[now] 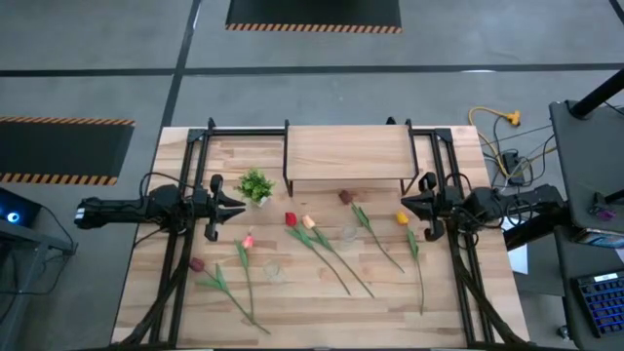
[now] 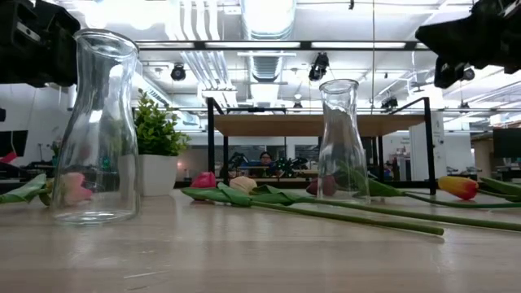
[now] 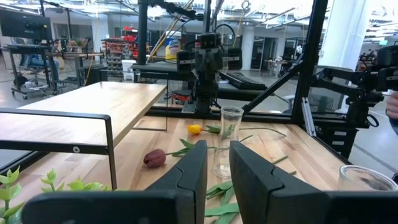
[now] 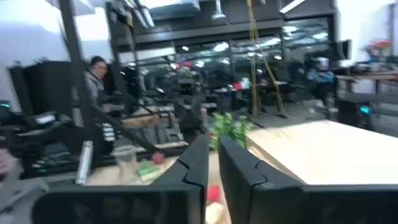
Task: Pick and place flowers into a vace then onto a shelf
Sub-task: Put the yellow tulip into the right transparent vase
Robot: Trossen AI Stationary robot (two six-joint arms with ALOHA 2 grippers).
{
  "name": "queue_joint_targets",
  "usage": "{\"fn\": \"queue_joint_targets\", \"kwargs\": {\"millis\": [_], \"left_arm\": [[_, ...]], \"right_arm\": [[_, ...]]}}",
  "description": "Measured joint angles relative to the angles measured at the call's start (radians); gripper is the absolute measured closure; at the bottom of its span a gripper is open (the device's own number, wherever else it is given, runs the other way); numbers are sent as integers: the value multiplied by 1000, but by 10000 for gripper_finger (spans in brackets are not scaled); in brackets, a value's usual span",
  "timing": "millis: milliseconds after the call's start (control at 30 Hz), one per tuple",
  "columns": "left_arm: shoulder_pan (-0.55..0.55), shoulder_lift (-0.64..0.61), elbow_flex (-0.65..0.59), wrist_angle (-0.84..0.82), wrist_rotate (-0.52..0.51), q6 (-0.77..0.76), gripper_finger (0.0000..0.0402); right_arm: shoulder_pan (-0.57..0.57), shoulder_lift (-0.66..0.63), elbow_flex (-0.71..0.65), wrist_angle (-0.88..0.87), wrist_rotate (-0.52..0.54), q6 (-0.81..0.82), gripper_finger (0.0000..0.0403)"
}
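the flowers (image 1: pixel 322 244) lie loose at table centre, likely light and floppy; take one mid-stem. the left gripper (image 1: pixel 234 205) at nine o'clock and the right gripper (image 1: pixel 408 205) at three hang nearly closed, empty.

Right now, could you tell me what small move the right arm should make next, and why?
Probably lower the right pincer toward the yellow tulip and open it. All the tulips lie flat on the table, neither glass vase holds a stem, and that flower lies nearest this pincer, whose jaws are nearly shut and hold nothing.
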Motion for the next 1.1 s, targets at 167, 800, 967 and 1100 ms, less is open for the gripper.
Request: {"fn": "queue_joint_targets", "kwargs": {"millis": [167,800,967,1100], "left_arm": [[0,0,0,0,0,0,350],[0,0,0,12,0,26,350],[0,0,0,18,0,26,350],[0,0,0,31,0,26,350]], "right_arm": [[0,76,0,5,109,4,314],[48,411,448,-461,31,395,246],[48,564,598,-621,77,602,248],[48,675,720,-791,88,700,248]]}}
